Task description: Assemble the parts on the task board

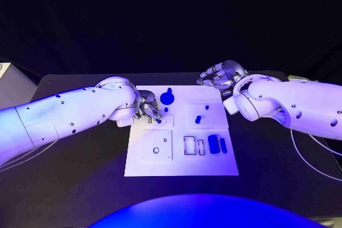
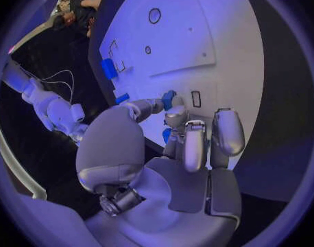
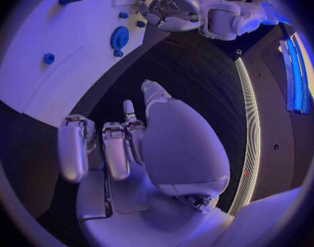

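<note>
The white task board lies in the middle of the black table. My left hand is over the board's far left part and pinches a small blue part between thumb and finger, just beside a small rectangular slot. A round blue knob part lies just beyond the hand. More blue parts sit on the board: a small peg, a short piece, a block and a bar. My right hand hovers off the board's far right corner, fingers loosely bent, holding nothing.
A white square plate with a round hole sits on the board's near left. An outlined rectangular recess lies next to the block. Black table surrounds the board. The right hand hangs over bare table beside the board's edge.
</note>
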Available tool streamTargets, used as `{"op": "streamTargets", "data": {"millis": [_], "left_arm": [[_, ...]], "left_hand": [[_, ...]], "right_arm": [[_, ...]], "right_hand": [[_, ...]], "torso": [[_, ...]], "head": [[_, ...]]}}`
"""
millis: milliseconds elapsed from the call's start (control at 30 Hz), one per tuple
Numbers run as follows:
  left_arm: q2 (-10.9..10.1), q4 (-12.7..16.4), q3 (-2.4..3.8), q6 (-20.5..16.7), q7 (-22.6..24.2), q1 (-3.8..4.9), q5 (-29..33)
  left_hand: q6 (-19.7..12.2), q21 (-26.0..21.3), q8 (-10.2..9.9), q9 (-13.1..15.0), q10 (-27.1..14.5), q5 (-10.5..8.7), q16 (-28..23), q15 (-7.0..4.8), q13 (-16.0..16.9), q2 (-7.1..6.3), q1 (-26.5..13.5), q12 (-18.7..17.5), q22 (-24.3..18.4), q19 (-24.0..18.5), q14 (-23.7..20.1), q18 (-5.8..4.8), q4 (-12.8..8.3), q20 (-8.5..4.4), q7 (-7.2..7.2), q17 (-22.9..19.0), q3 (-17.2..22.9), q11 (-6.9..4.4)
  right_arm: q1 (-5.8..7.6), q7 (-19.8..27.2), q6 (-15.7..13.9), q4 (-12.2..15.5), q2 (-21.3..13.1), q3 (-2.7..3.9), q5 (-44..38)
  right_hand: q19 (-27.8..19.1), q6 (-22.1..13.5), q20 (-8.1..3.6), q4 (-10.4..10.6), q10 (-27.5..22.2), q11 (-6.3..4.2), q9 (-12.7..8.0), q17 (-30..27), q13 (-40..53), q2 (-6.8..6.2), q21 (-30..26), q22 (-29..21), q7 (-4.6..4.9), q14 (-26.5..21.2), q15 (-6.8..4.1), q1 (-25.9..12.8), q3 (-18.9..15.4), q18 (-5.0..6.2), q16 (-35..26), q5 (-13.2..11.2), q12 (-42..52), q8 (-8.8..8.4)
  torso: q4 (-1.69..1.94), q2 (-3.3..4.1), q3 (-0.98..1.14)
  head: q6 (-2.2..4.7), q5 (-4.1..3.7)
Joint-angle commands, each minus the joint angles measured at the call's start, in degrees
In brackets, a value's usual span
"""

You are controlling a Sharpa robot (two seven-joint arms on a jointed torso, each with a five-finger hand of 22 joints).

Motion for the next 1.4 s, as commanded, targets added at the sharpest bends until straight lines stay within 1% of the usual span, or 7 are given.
{"op": "streamTargets", "data": {"millis": [33, 433, 733, 867, 1033, 1167, 1400], "left_arm": [[-0.6, 0.9, -0.22, -1.4, -0.2, -0.38, -0.2], [-3.2, 4.3, 0.37, -7.3, 0.2, -0.39, -0.3], [-4.3, 6.4, 0.45, -12.6, 0.6, -0.50, -0.2], [-4.5, 6.8, 0.43, -15.1, 0.9, -0.90, -0.1], [-4.6, 6.8, 0.34, -16.0, 1.1, -1.69, -0.1], [-4.4, 6.6, 0.22, -16.0, 1.1, -2.15, -0.5], [-4.2, 6.4, 0.07, -14.9, 1.0, -2.49, -2.0]], "left_hand": [[1.6, 0.2, 0.3, 0.1, 0.6, 0.31, 0.4, -0.33, 0.1, 0.24, -0.1, 0.4, 0.1, 0.5, 5.1, -0.40, -11.1, -0.06, -1.30, 11.9, 10.6, -0.04], [1.8, 0.4, 0.3, 0.1, 0.8, 0.43, 0.4, -0.41, 0.3, 0.15, 0.0, 0.5, 0.5, 0.8, 5.1, -0.48, -11.3, -0.13, -1.38, 12.0, 10.7, -0.13], [2.0, 0.6, 0.3, 0.2, 1.0, 0.49, 0.4, -0.48, 0.4, 0.04, 0.0, 0.6, 0.9, 1.1, 5.1, -0.57, -11.5, -0.19, -1.43, 12.0, 10.7, -0.19], [2.1, 0.8, 0.3, 0.2, 1.1, 0.49, 0.5, -0.51, 0.6, -0.02, 0.0, 0.8, 1.3, 1.4, 5.1, -0.65, -11.5, -0.22, -1.47, 12.1, 10.8, -0.22], [2.1, 0.9, 0.3, 0.2, 1.2, 0.49, 0.4, -0.52, 0.6, -0.02, -0.1, 0.8, 1.4, 1.4, 5.1, -0.66, -11.5, -0.24, -1.48, 12.0, 10.8, -0.23], [2.2, 0.9, 0.3, 0.2, 1.2, 0.47, 0.4, -0.54, 0.6, -0.03, -0.1, 0.8, 1.4, 1.5, 5.1, -0.68, -11.5, -0.26, -1.50, 12.0, 10.9, -0.25], [2.2, 0.9, 0.3, 0.2, 1.2, 0.47, 0.4, -0.54, 0.6, -0.03, -0.1, 0.8, 1.4, 1.5, 5.1, -0.68, -11.5, -0.26, -1.50, 12.0, 10.9, -0.25]], "right_arm": [[-0.03, 0.3, 0.8, 0.1, 0.0, 0.01, -0.6], [-0.03, 0.3, 0.7, 0.0, -0.1, 0.01, -0.6], [-0.04, 0.3, 0.7, 0.1, -0.3, 0.01, -0.6], [-0.04, 0.3, 0.7, 0.1, -0.4, 0.01, -0.6], [-0.04, 0.3, 0.7, 0.1, -0.5, 0.01, -0.6], [-0.05, 0.3, 0.7, 0.0, -0.4, 0.01, -0.6], [-0.11, 0.3, 0.8, 0.0, -0.4, 0.00, -0.6]], "right_hand": [[1.0, -0.6, 0.56, 0.0, -0.3, -0.13, 0.1, 13.4, 7.8, -0.01, -0.1, 9.0, 0.01, 5.5, 0.24, -0.5, 0.4, 0.89, -0.2, 0.1, -0.2, 0.27], [1.0, -0.6, 0.56, 0.0, -0.3, -0.13, 0.1, 13.4, 7.8, -0.01, -0.1, 9.0, 0.01, 5.5, 0.24, -0.5, 0.4, 0.89, -0.2, 0.1, -0.2, 0.27], [1.0, -0.6, 0.56, 0.0, -0.3, -0.14, 0.1, 13.4, 7.8, -0.03, -0.1, 9.0, 0.01, 5.5, 0.23, -0.6, 0.5, 0.89, -0.2, 0.1, -0.2, 0.34], [1.0, -0.6, 0.56, 0.0, -0.3, -0.14, 0.1, 13.4, 7.8, -0.03, -0.1, 9.0, 0.01, 5.5, 0.23, -0.6, 0.5, 0.89, -0.2, 0.1, -0.2, 0.34], [1.0, -0.6, 0.56, 0.0, -0.3, -0.14, 0.1, 13.4, 7.8, -0.03, -0.1, 9.0, 0.01, 5.5, 0.23, -0.6, 0.5, 0.89, -0.2, 0.1, -0.2, 0.34], [1.0, -0.6, 0.56, 0.0, -0.3, -0.14, 0.1, 13.4, 7.8, -0.03, -0.1, 9.0, 0.01, 5.5, 0.23, -0.6, 0.5, 0.89, -0.2, 0.1, -0.2, 0.34], [1.0, -0.6, 0.56, 0.0, -0.3, -0.14, 0.1, 13.4, 7.8, -0.03, -0.1, 9.0, 0.01, 5.5, 0.23, -0.6, 0.5, 0.89, -0.2, 0.1, -0.2, 0.34]], "torso": [[0.03, -0.06, -0.05], [0.05, -0.03, -0.02], [0.06, -0.02, 0.03], [0.09, -0.03, 0.07], [0.09, -0.03, 0.03], [0.07, 0.00, 0.07], [0.01, 0.00, 0.05]], "head": [[0.00, -0.04], [0.00, -0.04], [0.00, -0.12], [0.00, -0.11], [0.00, -0.17], [0.00, -0.14], [0.00, -0.03]]}}
